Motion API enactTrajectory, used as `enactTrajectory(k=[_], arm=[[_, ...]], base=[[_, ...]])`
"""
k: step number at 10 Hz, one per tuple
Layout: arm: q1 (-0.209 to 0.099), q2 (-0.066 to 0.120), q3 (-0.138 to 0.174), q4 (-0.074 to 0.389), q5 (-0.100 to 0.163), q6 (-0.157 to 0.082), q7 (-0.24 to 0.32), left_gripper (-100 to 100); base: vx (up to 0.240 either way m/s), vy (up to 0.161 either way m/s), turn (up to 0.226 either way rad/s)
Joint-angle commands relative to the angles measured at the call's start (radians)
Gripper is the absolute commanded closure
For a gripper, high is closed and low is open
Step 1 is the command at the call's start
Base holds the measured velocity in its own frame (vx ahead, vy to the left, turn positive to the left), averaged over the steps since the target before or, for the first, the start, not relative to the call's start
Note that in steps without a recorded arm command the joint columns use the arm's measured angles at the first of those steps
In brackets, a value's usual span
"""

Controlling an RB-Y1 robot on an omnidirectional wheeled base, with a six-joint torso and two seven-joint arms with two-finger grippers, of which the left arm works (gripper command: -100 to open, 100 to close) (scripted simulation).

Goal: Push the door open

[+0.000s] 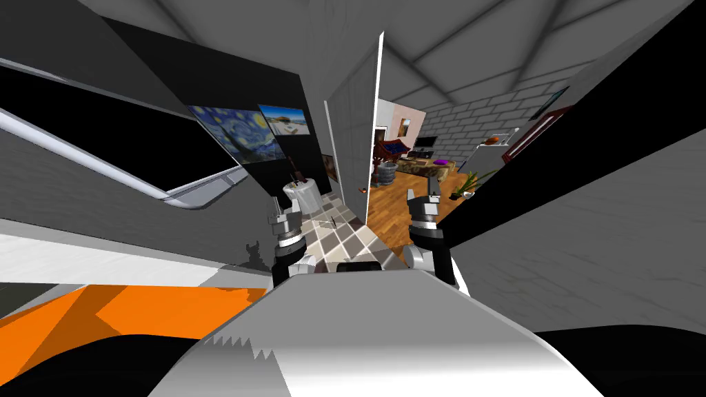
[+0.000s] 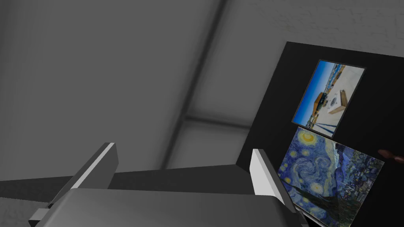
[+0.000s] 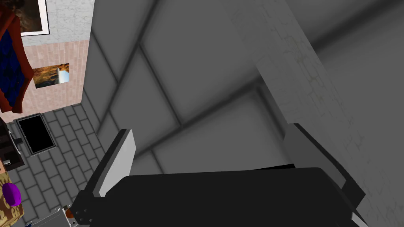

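I'm looking at the door [image 1: 355,120] standing just ahead of me and between my two arms. It is turned almost edge-on, its thin white edge nearest me and its grey panelled face towards my left side. To its right a gap is opening onto a room with a wooden floor [image 1: 407,207], so I'm judging the door already partly swung and the job as widening that gap. My right gripper [image 3: 211,129] is released, its blades spread with nothing between them, and it is sitting near the door's near edge on the gap side. I can't tell whether it is touching. My left gripper [image 2: 183,149] is also released and empty. It is raised on the tiled floor [image 1: 345,238] side, near a white cloth-covered table and a dark wall carrying a swirling blue painting [image 1: 238,134]. For a clean push I'm planning to lay the flat of a blade against the panel close to its free edge, far from the hinge. I would press squarely and slowly while rolling forward, and avoid poking the thin edge, where the blades could slip off.
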State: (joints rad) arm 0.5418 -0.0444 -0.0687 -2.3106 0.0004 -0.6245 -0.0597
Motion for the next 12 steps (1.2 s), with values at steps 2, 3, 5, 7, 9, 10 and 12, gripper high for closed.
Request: enactTrajectory(k=[2, 3, 5, 7, 9, 10, 12], arm=[[-0.022, 0.018, -0.004, 0.057, 0.007, -0.005, 0.002, -100], [-0.027, 0.022, -0.005, 0.071, 0.008, -0.006, 0.002, -100], [-0.041, 0.031, -0.007, 0.107, 0.012, -0.009, 0.004, -100], [-0.057, 0.041, -0.009, 0.147, 0.017, -0.013, 0.005, -100], [-0.075, 0.051, -0.013, 0.194, 0.022, -0.017, 0.007, -100], [-0.084, 0.056, -0.014, 0.219, 0.025, -0.019, 0.008, -100], [-0.104, 0.066, -0.018, 0.271, 0.031, -0.024, 0.009, -100]], base=[[0.069, 0.023, -0.173], [0.089, 0.035, -0.1], [0.074, 0.036, -0.098], [0.081, 0.042, -0.119], [0.076, 0.032, -0.148], [0.076, 0.051, -0.151], [0.086, 0.07, -0.143]])
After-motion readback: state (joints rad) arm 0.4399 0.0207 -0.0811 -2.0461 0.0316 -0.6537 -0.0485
